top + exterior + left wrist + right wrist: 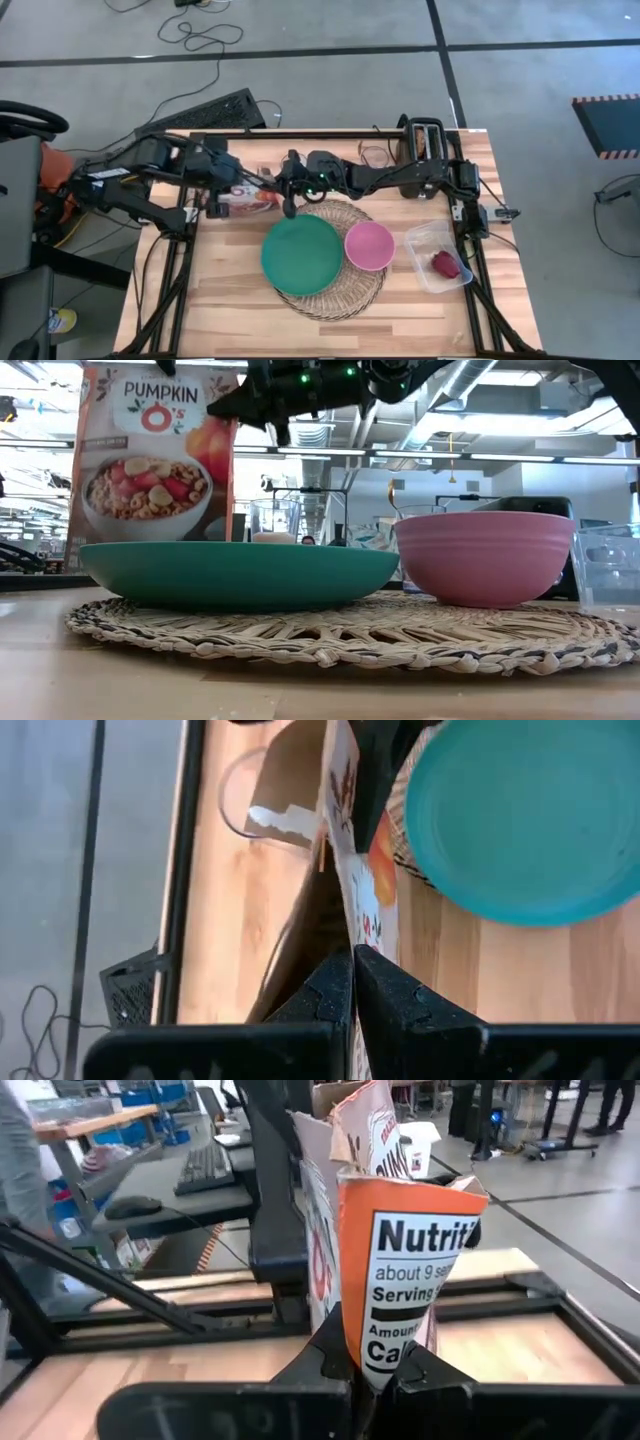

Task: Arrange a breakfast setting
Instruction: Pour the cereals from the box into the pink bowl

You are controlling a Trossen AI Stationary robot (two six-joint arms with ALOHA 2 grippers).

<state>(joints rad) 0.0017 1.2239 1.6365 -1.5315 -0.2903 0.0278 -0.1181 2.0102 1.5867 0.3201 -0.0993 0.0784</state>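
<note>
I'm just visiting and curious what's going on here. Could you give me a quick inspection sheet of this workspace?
Surface: wooden table in a black frame.
Job's things: teal plate and pink bowl side by side on the woven straw mat; cereal box upright behind the plate; clear glass beside the box; red fruit in the clear plastic tub.
Clutter: black toaster at the table's far edge.
Grippers: left tool and right tool both pinch the cereal box's opened top.
Cables: loose cable on the floor.
Surroundings: keyboard beyond the table; desks and shelving beyond.
</note>
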